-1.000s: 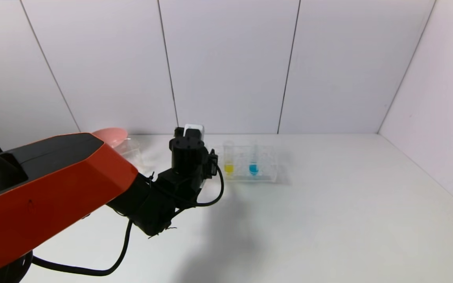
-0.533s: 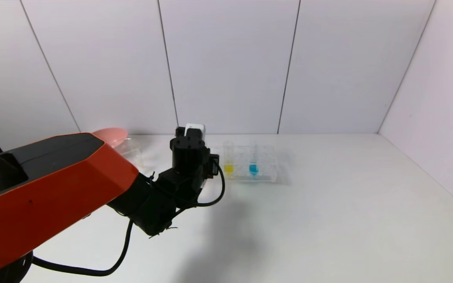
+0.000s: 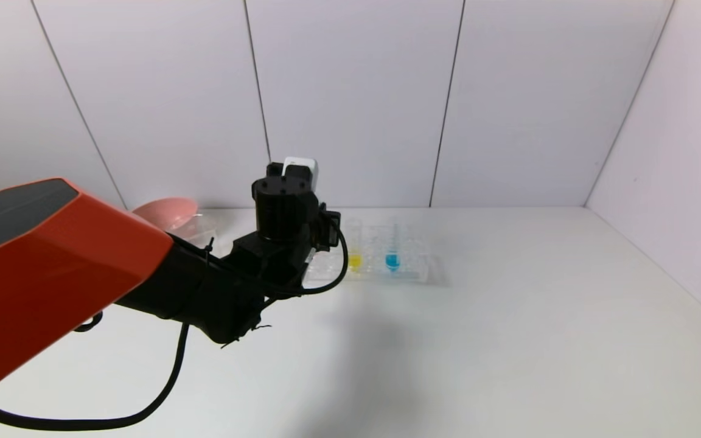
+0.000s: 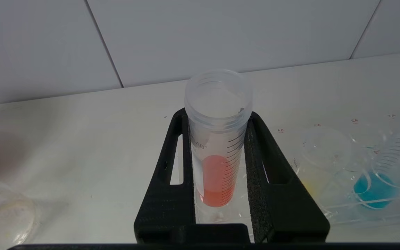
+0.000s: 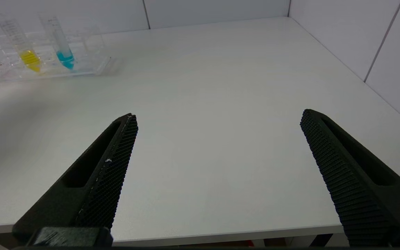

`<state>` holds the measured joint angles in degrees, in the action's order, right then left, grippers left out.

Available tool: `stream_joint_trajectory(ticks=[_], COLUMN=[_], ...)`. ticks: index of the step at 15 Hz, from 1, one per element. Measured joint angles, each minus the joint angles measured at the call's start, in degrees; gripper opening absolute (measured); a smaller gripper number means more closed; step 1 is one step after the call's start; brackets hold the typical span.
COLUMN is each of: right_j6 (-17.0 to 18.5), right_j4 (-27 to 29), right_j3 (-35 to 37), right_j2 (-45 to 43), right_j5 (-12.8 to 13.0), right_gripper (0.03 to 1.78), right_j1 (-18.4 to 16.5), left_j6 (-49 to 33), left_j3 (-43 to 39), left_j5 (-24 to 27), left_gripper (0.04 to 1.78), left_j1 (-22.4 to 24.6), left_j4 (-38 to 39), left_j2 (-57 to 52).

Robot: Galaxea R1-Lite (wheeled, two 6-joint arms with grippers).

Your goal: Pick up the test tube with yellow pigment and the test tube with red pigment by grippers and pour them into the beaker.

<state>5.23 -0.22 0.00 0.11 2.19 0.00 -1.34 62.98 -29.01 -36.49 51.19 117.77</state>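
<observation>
Red tube (image 4: 217,177) upright, clamped in left tool (image 4: 217,166), near counter's (image 3: 509,340) back edge above rack's left end. Yellow tube (image 3: 354,250) racked. Right tool (image 5: 217,170) wide open, holding nothing.

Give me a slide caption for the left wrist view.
Left claw shut on the upright red-pigment tube, above the rack's left end.

The test tube with red pigment (image 4: 217,166) stands upright, clamped between the left hand's (image 4: 217,194) two black fingers, open mouth up, red-orange liquid low inside. The test tube with yellow pigment (image 3: 354,249) stands in its rack slot. The beaker (image 4: 3,218) seems to stand on the worktop (image 3: 509,340), largely hidden.
</observation>
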Motion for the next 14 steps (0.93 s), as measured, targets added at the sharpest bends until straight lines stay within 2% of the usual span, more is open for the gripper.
stream_joint_trajectory(ticks=[3, 5, 8, 10, 14], right_j6=[0.02, 0.02, 0.0, 0.02, 0.02], right_j4=[-0.02, -0.02, 0.0, -0.02, -0.02], right_j3=[0.0, 0.0, 0.0, 0.0, 0.0], right_j2=[0.0, 0.0, 0.0, 0.0, 0.0], right_j5=[0.0, 0.0, 0.0, 0.0, 0.0], right_gripper=[1.71, 1.71, 1.71, 1.71, 1.71], right_j1=[0.0, 0.0, 0.0, 0.0, 0.0], left_j6=[-0.02, -0.04, 0.33, 1.55, 6.88], left_j3=[0.72, -0.77, -4.13, -6.31, -10.58], left_j5=[2.73, 3.63, 8.09, 13.42, 29.28], left_gripper=[0.44, 0.44, 0.44, 0.44, 0.44], left_j1=[-0.3, -0.3, 1.43, 5.27, 18.91], left_j4=[-4.17, -4.34, -6.99, -11.67, -24.04], left_j2=[-4.02, -5.81, -10.03, -14.54, -25.25])
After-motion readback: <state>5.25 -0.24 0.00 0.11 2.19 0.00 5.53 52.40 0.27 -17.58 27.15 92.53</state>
